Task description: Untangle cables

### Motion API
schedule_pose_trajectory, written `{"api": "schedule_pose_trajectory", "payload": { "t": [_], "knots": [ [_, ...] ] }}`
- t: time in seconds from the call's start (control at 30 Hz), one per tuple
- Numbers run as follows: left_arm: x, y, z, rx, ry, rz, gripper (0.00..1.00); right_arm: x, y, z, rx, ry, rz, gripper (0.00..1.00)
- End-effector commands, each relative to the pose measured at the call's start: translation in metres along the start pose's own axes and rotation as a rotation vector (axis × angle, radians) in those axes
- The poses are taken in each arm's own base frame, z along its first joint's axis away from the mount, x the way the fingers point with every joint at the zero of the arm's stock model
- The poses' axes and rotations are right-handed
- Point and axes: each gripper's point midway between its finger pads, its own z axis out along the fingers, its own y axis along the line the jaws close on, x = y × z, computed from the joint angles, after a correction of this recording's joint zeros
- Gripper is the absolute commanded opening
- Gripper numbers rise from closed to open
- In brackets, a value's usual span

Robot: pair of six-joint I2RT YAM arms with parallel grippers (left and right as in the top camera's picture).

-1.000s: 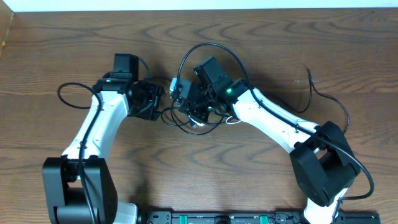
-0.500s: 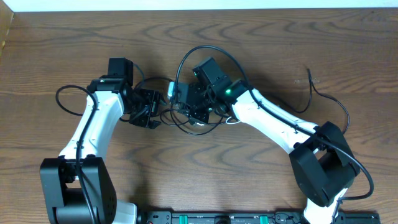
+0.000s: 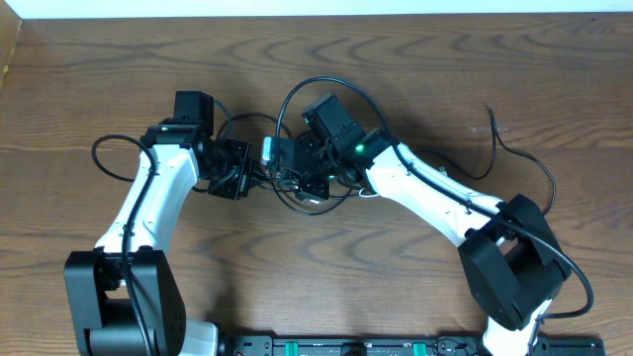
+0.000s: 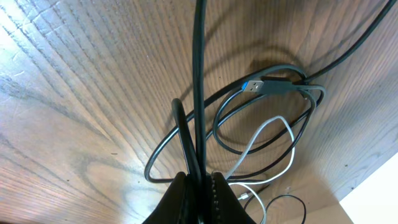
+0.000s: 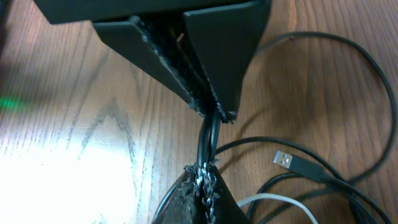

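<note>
Nearest, at 6 o'clock in the overhead view, a black rail (image 3: pixel 346 348) lines the desk (image 3: pixel 326 287) edge, with the left base (image 3: pixel 124 302) at 7 o'clock and the right base (image 3: pixel 514 282) at 5. The desk is dark brown wood with bold wavy grain, and it catches pale glare in the wrist views.

At the centre the left gripper (image 3: pixel 253 174) and right gripper (image 3: pixel 289 166) meet tip to tip. Both are clenched on one black cable (image 5: pixel 209 134), and the short stretch between them is straight.

The tangle lies on the desk under and around them. It is made of black coils, a white cable (image 4: pixel 273 140) curling through them, and a grey lead ending in a blue-tongued plug (image 4: pixel 261 87). One loop (image 3: pixel 326 78) arcs toward 12 o'clock. A loose cable (image 3: pixel 514 153) trails well apart at 3 o'clock.

Farthest, a pale strip (image 3: pixel 297 8) borders the desk at 12 o'clock.
</note>
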Motion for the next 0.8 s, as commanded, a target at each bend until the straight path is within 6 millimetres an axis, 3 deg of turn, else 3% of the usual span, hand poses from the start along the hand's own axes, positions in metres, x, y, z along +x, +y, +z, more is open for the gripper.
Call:
{"api": "schedule_pose_trajectory", "payload": {
  "t": [0.0,0.5,0.77],
  "knots": [
    [-0.002,0.0,0.004,-0.005,0.004,0.007,0.08,-0.012,0.004,-0.004,-0.018,-0.034,-0.03,0.01],
    [-0.039,-0.001,-0.012,0.053,-0.037,-0.087,0.08,0.012,0.019,-0.007,-0.084,0.053,-0.011,0.01],
    [-0.049,0.0,-0.018,0.074,-0.034,-0.124,0.08,0.023,0.027,-0.008,-0.116,0.093,-0.024,0.01]
  ]
}}
